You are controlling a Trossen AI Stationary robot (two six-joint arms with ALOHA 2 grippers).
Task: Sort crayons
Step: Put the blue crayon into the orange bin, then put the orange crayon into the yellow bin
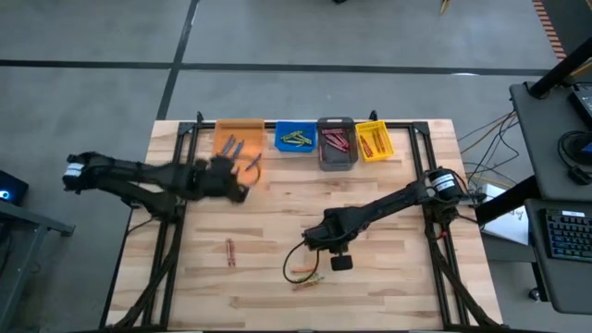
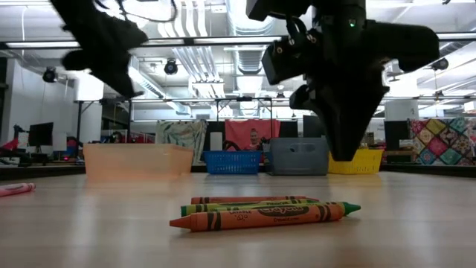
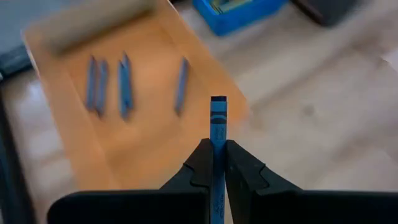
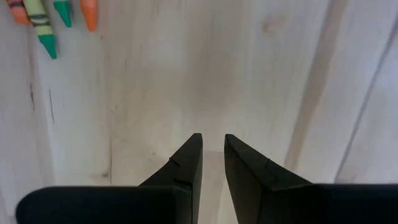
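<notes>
Nearest crayons: a small cluster, orange and green among them, lies flat on the table's near edge, closest to the low camera.
Table: pale wooden planks with four bins in a row along the far edge.
Right arm: reaches across the table's middle; right gripper hangs above bare wood with a narrow gap between its fingers, holding nothing, the nearest crayons close by.
Left arm: stretches toward the far left; left gripper is clamped on a blue crayon, beside the orange bin's near edge.
Orange bin: holds several blue crayons.
Grey bin: red crayons inside.
Blue bin: green-yellow crayons inside.
Yellow bin: orange crayons inside.
Stray pair: two reddish crayons alone on the left-centre of the table.
</notes>
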